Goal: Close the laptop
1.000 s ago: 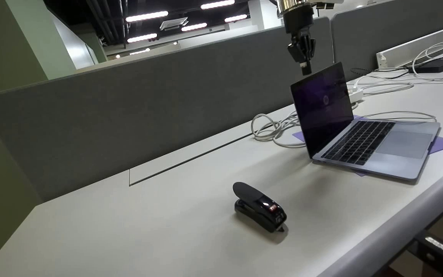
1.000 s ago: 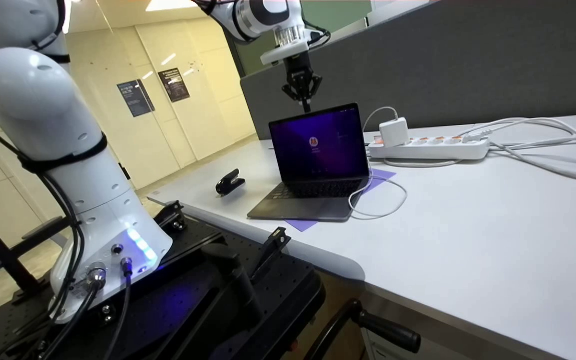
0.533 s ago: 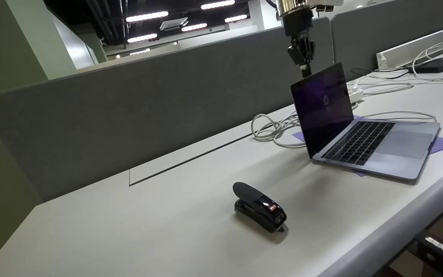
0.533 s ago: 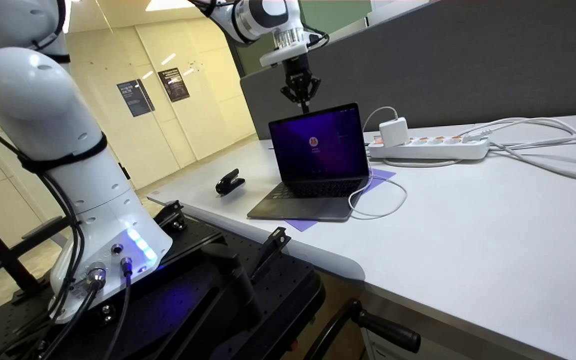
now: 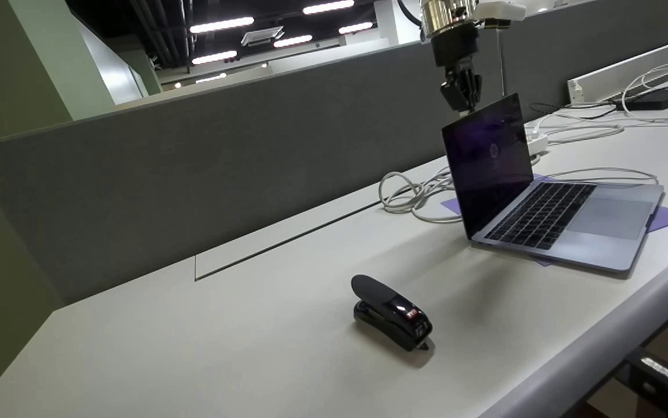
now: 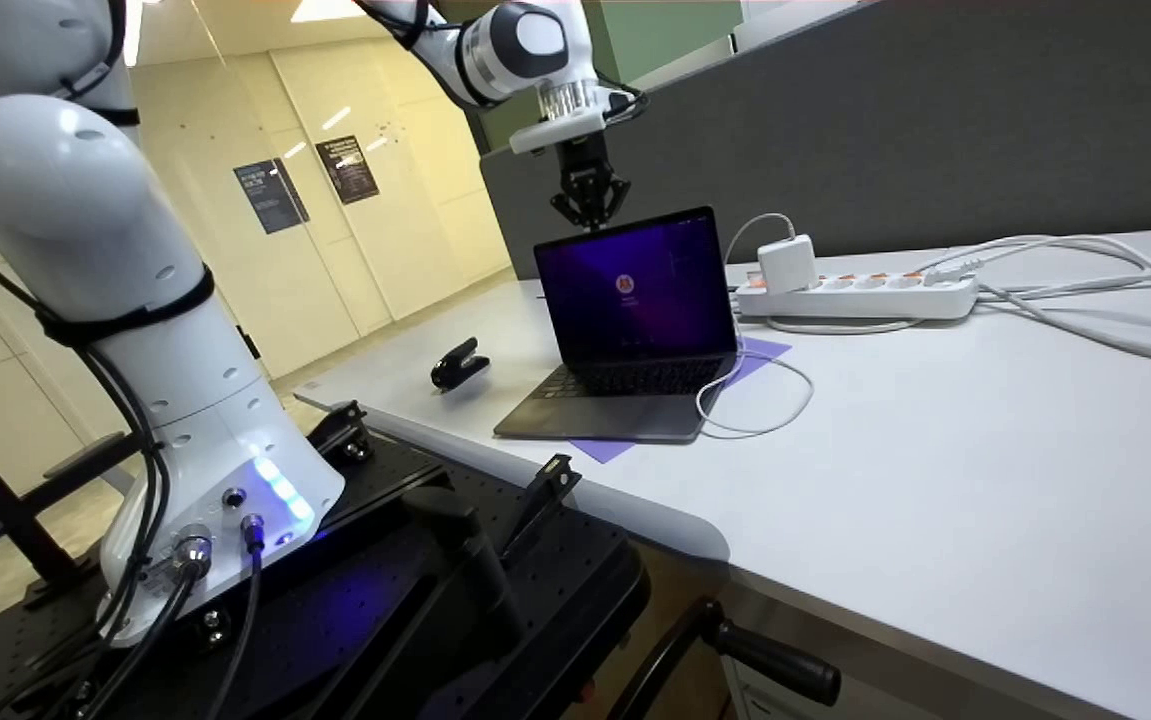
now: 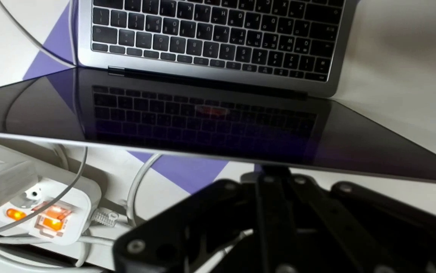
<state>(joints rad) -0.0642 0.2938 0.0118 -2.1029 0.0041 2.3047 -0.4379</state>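
The laptop [image 5: 548, 212] stands open on the table, its dark screen raised and its silver-grey base flat. It also shows in an exterior view [image 6: 635, 300] with a purple lock screen lit, and in the wrist view [image 7: 202, 72]. The back of its lid is hidden in all views. My gripper [image 5: 466, 110] points down behind the lid's top edge, its fingers drawn together. It also shows in an exterior view [image 6: 592, 226], where the lid hides the fingertips. In the wrist view the finger ends [image 7: 274, 171] sit right behind the lid edge and seem to touch it.
A black stapler-like object [image 5: 392, 313] lies on the table beside the laptop. A white power strip [image 6: 855, 297] with an adapter [image 6: 787, 264] and cables is behind the laptop's other side. A purple sheet [image 6: 603, 451] lies under the laptop. A grey partition [image 6: 885, 130] stands behind.
My gripper has moved down behind the lid, and then a little toward the keyboard side. The lid has tilted very slightly toward the keyboard. The base has not moved.
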